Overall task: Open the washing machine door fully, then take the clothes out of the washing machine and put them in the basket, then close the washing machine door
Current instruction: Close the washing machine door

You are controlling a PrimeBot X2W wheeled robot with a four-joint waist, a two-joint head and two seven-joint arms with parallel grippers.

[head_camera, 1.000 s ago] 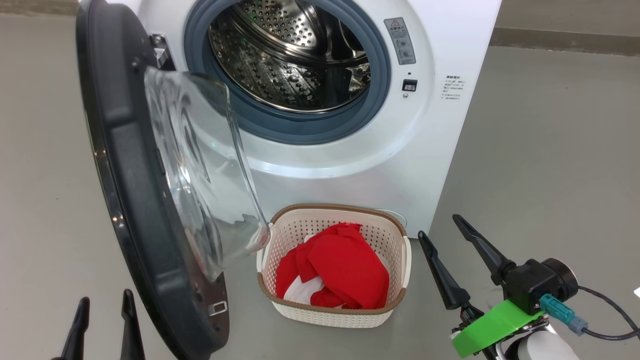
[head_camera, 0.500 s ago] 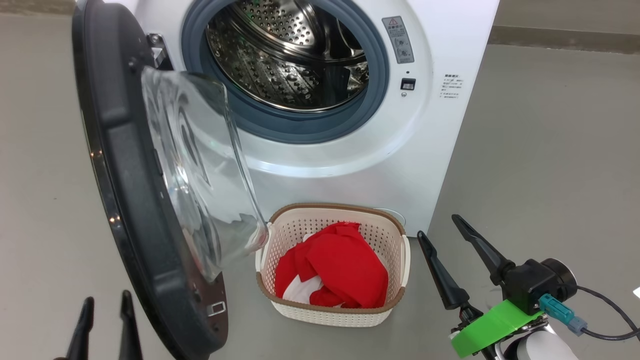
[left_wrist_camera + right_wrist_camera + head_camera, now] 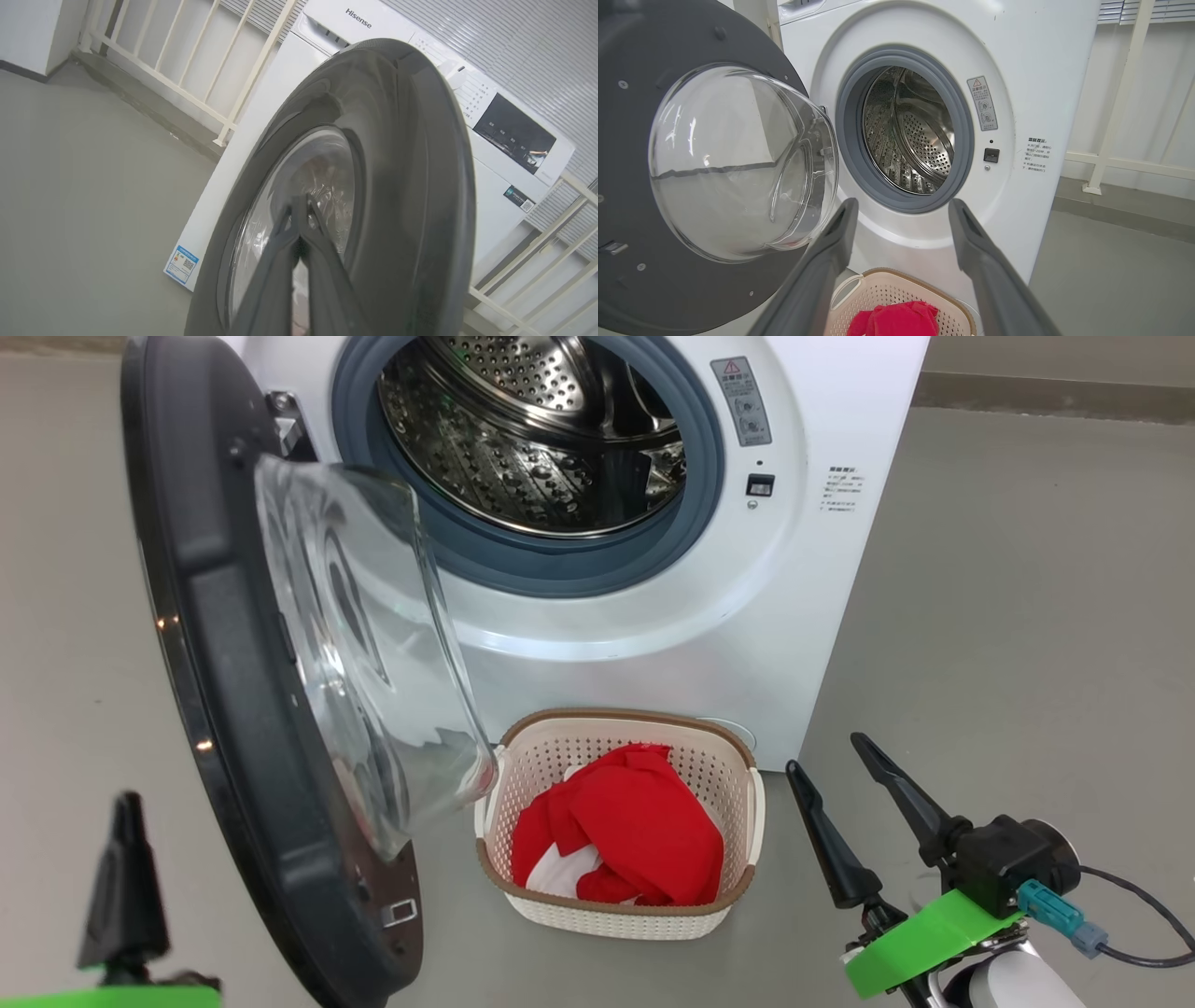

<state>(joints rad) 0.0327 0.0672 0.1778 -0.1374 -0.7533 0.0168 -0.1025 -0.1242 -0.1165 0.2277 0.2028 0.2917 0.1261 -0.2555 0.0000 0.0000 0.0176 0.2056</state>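
**Ahead of the left pincer (image 3: 125, 821): washing machine door (image 3: 233, 644) awaiting the closing swing**

The left pincer is shown pressed together and empty, aimed at the door's outer side. Whether contact is made cannot be told. The right pincer (image 3: 825, 753) is shown spread wide, with nothing held. The clothes (image 3: 644, 821) are seen heaped in the basket (image 3: 616, 717), just to the left of the right pincer. The drum (image 3: 541, 429) of the washing machine (image 3: 840, 392), beyond both pincers, appears emptied, so only the closing is judged to be left.

*Hazards.* A slip is to be expected if the narrow joined tips are pushed against the glossy curved rim, since little surface is offered. The glass bowl (image 3: 373, 644) hangs just beside the basket corner nearest the left pincer. Whether it passes above the rim cannot be told, so the basket may be clipped and dragged. The latch may be left unengaged by a weak or glancing push.

*Clearances.* Open floor (image 3: 1008, 616) is available to the right of the right pincer and to the left of the left pincer. The door's free edge lies near, to the right of the left pincer, so little room is offered on that side. The right pincer is judged to lie low and clear of the door's arc.
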